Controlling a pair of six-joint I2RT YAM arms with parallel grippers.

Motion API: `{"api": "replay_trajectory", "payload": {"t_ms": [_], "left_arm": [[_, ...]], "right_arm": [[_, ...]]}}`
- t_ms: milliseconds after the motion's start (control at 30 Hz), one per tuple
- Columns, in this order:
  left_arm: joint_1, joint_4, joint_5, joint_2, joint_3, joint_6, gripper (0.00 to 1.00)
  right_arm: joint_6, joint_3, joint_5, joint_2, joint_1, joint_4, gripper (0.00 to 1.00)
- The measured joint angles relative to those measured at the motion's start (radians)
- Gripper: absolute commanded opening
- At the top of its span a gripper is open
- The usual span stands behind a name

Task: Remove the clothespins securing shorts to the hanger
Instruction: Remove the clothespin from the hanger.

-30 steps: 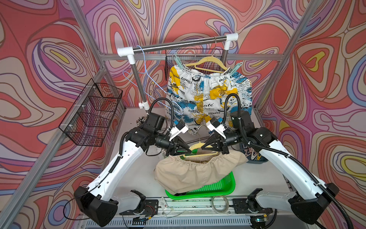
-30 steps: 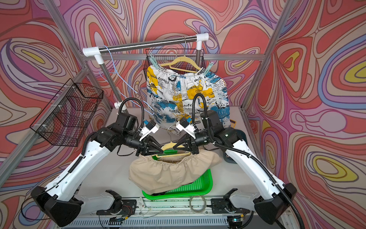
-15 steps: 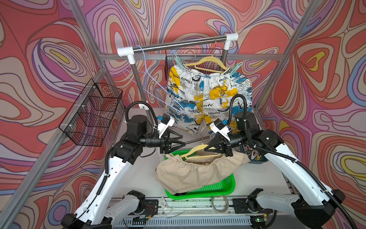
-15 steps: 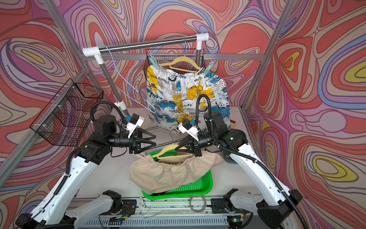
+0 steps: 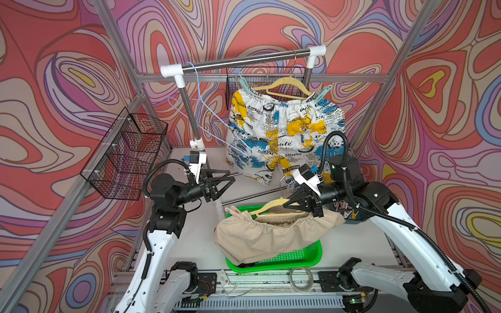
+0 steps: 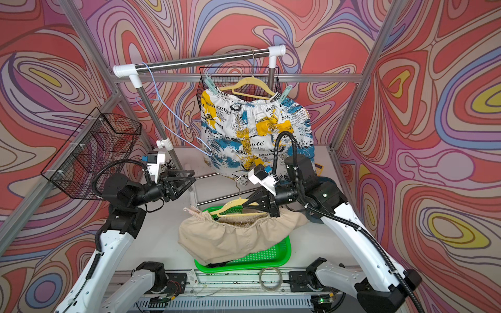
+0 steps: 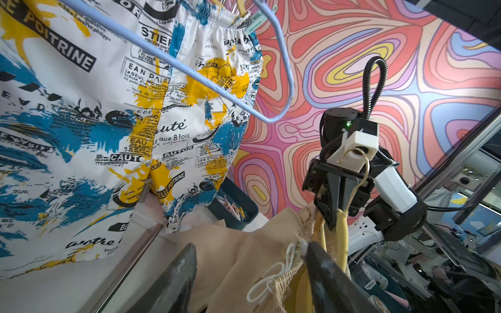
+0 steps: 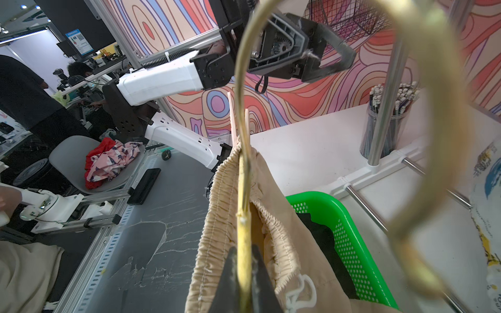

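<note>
My right gripper (image 5: 288,203) (image 8: 245,281) is shut on a yellow hanger (image 5: 273,203) that carries the beige shorts (image 5: 271,235) above the green tray (image 5: 301,257). A pale pink clothespin (image 5: 234,213) (image 8: 238,124) clips the waistband at the hanger's left end. My left gripper (image 5: 229,178) (image 7: 249,271) is open and empty, up and to the left of that clothespin. The printed shorts (image 5: 282,127) hang from a second yellow hanger on the rail (image 5: 244,61), pinned by two mint-green clothespins (image 5: 244,84) (image 5: 322,93). Black shorts (image 8: 320,235) lie in the tray.
A black wire basket (image 5: 127,154) is fixed to the left frame. A blue wire hanger (image 5: 206,113) dangles from the rail beside the printed shorts. A dark bin (image 5: 345,214) of loose clothespins sits behind my right arm. A cup of pencils (image 8: 387,119) stands by the rail post.
My left gripper has opened and drawn back to the left, away from the hanger and beige shorts. My right gripper has kept its hold on the hanger and lifted it slightly.
</note>
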Motion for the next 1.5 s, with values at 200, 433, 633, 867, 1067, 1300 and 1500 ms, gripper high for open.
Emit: {"api": "replay_trajectory", "payload": {"t_ms": [200, 433, 633, 867, 1067, 1300, 1500], "left_arm": [[0.003, 0.226, 0.041, -0.035, -0.082, -0.166, 0.70], [0.003, 0.397, 0.095, -0.056, -0.114, -0.272, 0.72], [0.003, 0.482, 0.137, -0.048, -0.158, -0.319, 0.73], [-0.011, 0.496, 0.164, -0.043, -0.172, -0.324, 0.74], [-0.063, 0.497, 0.186, -0.043, -0.172, -0.315, 0.69], [-0.092, 0.411, 0.200, -0.043, -0.172, -0.236, 0.57], [-0.095, 0.332, 0.198, -0.045, -0.172, -0.169, 0.48]], "right_arm": [[0.002, 0.000, 0.002, 0.003, -0.027, 0.000, 0.00], [0.005, 0.000, -0.046, 0.015, -0.093, 0.005, 0.00], [0.024, 0.000, -0.089, 0.026, -0.101, 0.032, 0.00], [0.055, 0.000, -0.113, 0.043, -0.101, 0.075, 0.00], [0.077, 0.000, -0.119, 0.060, -0.101, 0.098, 0.00], [0.099, 0.000, -0.119, 0.071, -0.102, 0.122, 0.00], [0.103, 0.000, -0.119, 0.071, -0.103, 0.124, 0.00]]}}
